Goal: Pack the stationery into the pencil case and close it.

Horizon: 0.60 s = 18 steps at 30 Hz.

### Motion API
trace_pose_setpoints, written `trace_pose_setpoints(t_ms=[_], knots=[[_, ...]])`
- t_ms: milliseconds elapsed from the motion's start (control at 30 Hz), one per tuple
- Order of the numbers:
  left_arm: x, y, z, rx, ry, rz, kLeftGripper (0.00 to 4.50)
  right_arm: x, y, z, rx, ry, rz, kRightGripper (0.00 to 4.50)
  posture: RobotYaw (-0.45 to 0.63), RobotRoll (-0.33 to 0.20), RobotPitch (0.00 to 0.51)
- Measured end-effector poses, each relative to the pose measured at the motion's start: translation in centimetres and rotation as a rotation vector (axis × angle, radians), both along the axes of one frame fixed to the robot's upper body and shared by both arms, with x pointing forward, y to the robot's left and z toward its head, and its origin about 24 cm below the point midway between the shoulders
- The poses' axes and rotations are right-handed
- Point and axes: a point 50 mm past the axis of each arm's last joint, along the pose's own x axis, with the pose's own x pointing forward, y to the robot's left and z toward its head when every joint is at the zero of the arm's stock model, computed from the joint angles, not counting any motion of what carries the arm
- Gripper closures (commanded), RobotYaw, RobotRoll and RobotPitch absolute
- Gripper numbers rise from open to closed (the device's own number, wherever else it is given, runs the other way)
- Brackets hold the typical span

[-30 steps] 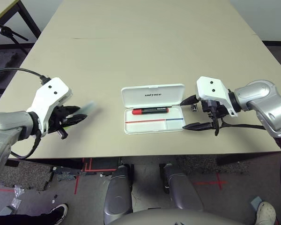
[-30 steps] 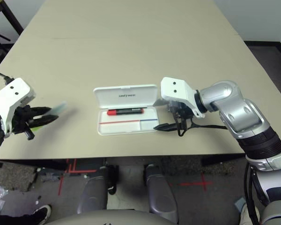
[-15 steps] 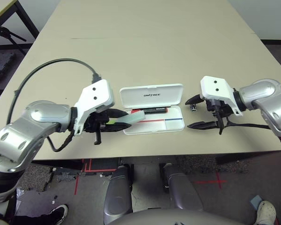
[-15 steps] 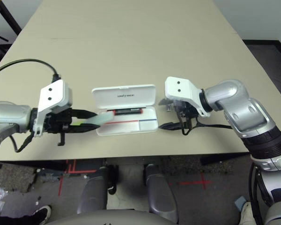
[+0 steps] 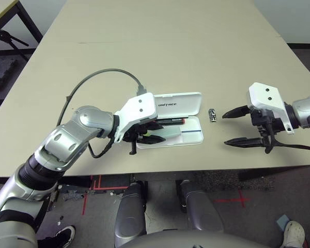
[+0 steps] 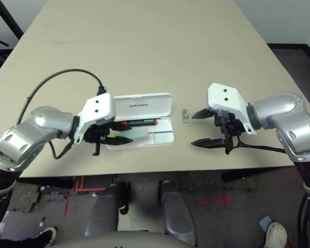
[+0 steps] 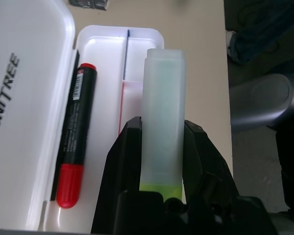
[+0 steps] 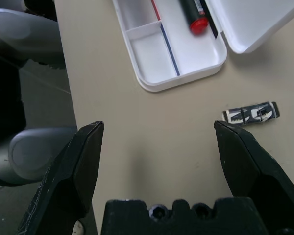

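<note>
Stationery sits partly packed in the head view: the white pencil case lies open near the front edge of the table, lid flat behind the tray, with the red marker along the tray's rear wall. The left gripper reaches over the tray's left part, pinching the pale green-and-white bar just above the tray. The small black-and-silver clip lies on the table just right of the case. The right gripper hovers further right, its 2 fingers spread wide, holding nothing.

Left wrist view: the bar is clamped between both fingers, pointing along the tray beside the marker.

Right wrist view: the spread fingers frame bare table, with the clip and the case's end beyond them.
</note>
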Motion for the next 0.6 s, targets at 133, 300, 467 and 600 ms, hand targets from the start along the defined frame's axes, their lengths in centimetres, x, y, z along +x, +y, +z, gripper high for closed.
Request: trace_pose_setpoints(t_ms=[133, 300, 467, 600], knots=[[0.5, 0.0, -0.7, 0.026, -0.006, 0.014, 3.4, -0.1, -0.3, 0.0, 0.001, -0.006, -0.026, 0.0, -0.16, 0.0, 0.199], [1.1, -0.1, -1.0, 0.062, -0.046, 0.018, 3.4, -0.3, -0.2, -0.1, 0.006, -0.001, -0.027, 0.0, -0.17, 0.0, 0.201], [1.3, -0.1, -1.2, 0.078, -0.055, 0.018, 3.4, -0.4, -0.2, -0.2, 0.007, -0.003, -0.034, 0.0, -0.17, 0.0, 0.199], [1.3, -0.4, -1.2, 0.071, -0.051, 0.004, 3.4, -0.4, -0.1, -0.2, 0.007, -0.006, -0.032, 0.0, -0.17, 0.0, 0.2]])
